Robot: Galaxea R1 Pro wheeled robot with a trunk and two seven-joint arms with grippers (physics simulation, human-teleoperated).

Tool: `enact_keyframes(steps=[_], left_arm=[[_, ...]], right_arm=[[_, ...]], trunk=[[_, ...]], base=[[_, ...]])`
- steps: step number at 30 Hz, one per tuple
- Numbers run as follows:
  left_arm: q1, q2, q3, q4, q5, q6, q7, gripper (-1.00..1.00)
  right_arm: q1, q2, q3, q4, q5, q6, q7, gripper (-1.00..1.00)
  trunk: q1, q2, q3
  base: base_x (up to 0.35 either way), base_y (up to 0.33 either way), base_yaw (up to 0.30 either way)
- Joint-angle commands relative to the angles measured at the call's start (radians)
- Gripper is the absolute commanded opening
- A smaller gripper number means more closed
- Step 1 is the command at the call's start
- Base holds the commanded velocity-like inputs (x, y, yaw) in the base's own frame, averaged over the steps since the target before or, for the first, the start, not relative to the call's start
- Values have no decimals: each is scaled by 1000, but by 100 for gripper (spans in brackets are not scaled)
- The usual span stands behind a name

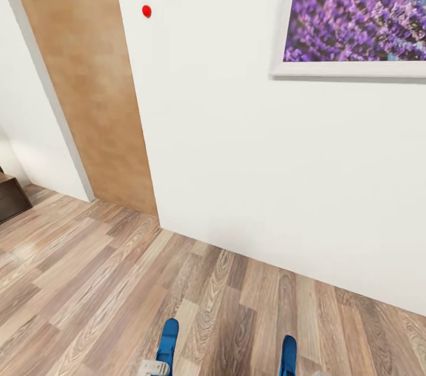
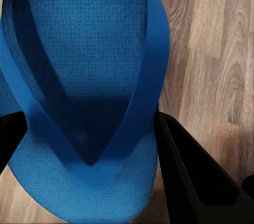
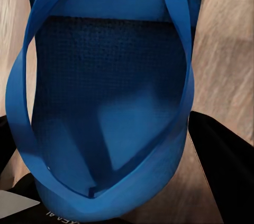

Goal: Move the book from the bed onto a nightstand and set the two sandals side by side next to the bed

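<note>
The robot is facing a white wall [image 1: 236, 145]. A big picture of purple flowers [image 1: 355, 6] in a white frame is hanging high on that wall, toward the right. A tan wooden door [image 1: 83, 80] is standing at the left, and a small red dot [image 1: 147, 10] is sitting on the wall just beside it. A bit of dark brown furniture [image 1: 10, 195] is poking in at the far left edge, too little to tell what it is. The wooden floor [image 1: 89, 281] is stretching out below.

Two blue sandals are peeking up at the bottom of the head view, well apart from each other. The left sandal [image 1: 167, 345] is showing up close in the left wrist view, with the left gripper [image 2: 90, 155] squeezing it: one black finger [image 2: 190, 176] is pressing on its edge and another is touching the other side. The right sandal [image 1: 288, 355] is sitting in the right gripper [image 3: 111, 182], with black fingers [image 3: 225, 155] hugging both sides near the place where the straps meet. Both sandals are hanging above the floor.
</note>
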State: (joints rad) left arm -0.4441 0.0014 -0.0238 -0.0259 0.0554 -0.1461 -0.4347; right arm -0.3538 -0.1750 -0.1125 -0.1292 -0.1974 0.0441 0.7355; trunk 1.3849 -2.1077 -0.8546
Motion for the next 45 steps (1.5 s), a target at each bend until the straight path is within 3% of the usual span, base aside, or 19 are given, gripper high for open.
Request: enact_keyframes(steps=[1, 19, 36, 45], left_arm=[[-1, 0, -2, 1, 4, -3, -4, -100], [-1, 0, -2, 1, 4, -3, -4, -100], [-1, 0, -2, 1, 4, -3, -4, -100], [-1, 0, -2, 1, 4, -3, -4, -100]], right_arm=[[-1, 0, -9, 0, -1, 5, 5, -100], [-1, 0, -9, 0, -1, 5, 5, -100], [-1, 0, -9, 0, -1, 5, 5, -100], [0, 0, -9, 2, 7, 4, 4, -100]], trunk=[[0, 0, -1], [0, 0, -1], [0, 0, -1], [0, 0, -1]], base=[[326, -2, 0], [326, 23, 114], [311, 91, 245], [67, 6, 11]])
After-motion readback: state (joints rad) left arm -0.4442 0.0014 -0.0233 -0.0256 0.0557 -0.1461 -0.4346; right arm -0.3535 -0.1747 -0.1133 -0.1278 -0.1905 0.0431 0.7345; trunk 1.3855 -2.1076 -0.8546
